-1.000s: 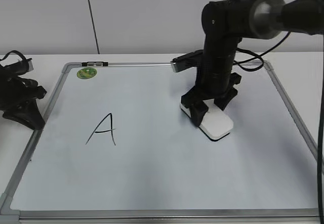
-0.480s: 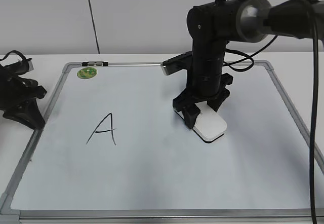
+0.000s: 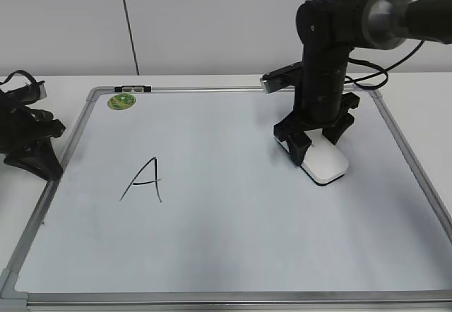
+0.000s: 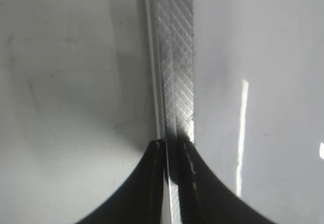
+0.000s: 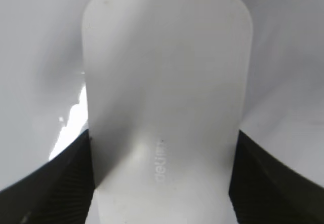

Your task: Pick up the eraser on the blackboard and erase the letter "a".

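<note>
Firmly clamped — eraser point(image 3: 325, 164), right gripper point(image 3: 314, 142)

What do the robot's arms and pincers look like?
The right arm is glossy black with a round grey end cap and thin black cables. Its pincer is black, with ribbed finger pads. The left pincer is black too.

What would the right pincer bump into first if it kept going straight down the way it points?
The right pincer points down, shut on the eraser, so the eraser would likely just press harder against the whiteboard.
</note>
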Motion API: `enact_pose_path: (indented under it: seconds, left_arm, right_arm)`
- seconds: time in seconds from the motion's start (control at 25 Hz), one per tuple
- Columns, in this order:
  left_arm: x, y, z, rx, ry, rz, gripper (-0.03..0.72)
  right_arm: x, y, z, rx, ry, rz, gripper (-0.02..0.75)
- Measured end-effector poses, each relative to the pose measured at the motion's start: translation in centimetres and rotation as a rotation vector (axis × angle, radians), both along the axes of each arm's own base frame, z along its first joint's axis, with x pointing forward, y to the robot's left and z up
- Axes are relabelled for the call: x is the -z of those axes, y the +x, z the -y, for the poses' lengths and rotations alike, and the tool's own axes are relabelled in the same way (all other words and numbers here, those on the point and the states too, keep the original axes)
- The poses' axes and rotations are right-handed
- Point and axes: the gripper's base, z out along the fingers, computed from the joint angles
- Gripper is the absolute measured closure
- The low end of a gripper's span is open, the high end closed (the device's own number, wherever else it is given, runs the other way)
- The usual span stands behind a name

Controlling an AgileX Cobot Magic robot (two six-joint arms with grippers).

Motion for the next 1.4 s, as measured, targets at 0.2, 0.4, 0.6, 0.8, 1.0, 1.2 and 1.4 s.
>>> enact_pose_path:
  seconds: [0.2, 0.4, 0.6, 0.8, 1.0, 1.2, 1.4]
  left_arm:
    - [0.0, 0.0, 0.0, 0.000, 0.000, 0.000, 0.653]
    - [0.0, 0.0, 0.0, 0.000, 0.000, 0.000, 0.653]
    - [0.0, 0.0, 0.0, 0.000, 0.000, 0.000, 0.653]
    - [0.0, 0.0, 0.0, 0.000, 0.000, 0.000, 0.653]
    - [0.0, 0.0, 0.0, 0.000, 0.000, 0.000, 0.653]
    - [0.0, 0.0, 0.0, 0.000, 0.000, 0.000, 0.653]
    - [0.0, 0.0, 0.0, 0.000, 0.000, 0.000, 0.652]
  right_arm:
    - [-0.1, 0.7, 2.4, 0.049, -0.016, 0.006, 0.201]
    - [-0.3, 1.2, 3.7, 0.080, -0.016, 0.011, 0.201]
    - [-1.8, 2.2, 4.6, 0.100, 0.013, 0.061, 0.201]
    - [-5.0, 2.4, 5.5, 0.128, 0.057, 0.132, 0.201]
    - [-7.2, 2.3, 8.0, 0.200, 0.117, 0.167, 0.201]
    - [-9.7, 1.9, 10.6, 0.255, 0.123, 0.217, 0.201]
    - [-9.6, 0.5, 12.0, 0.297, 0.114, 0.181, 0.201]
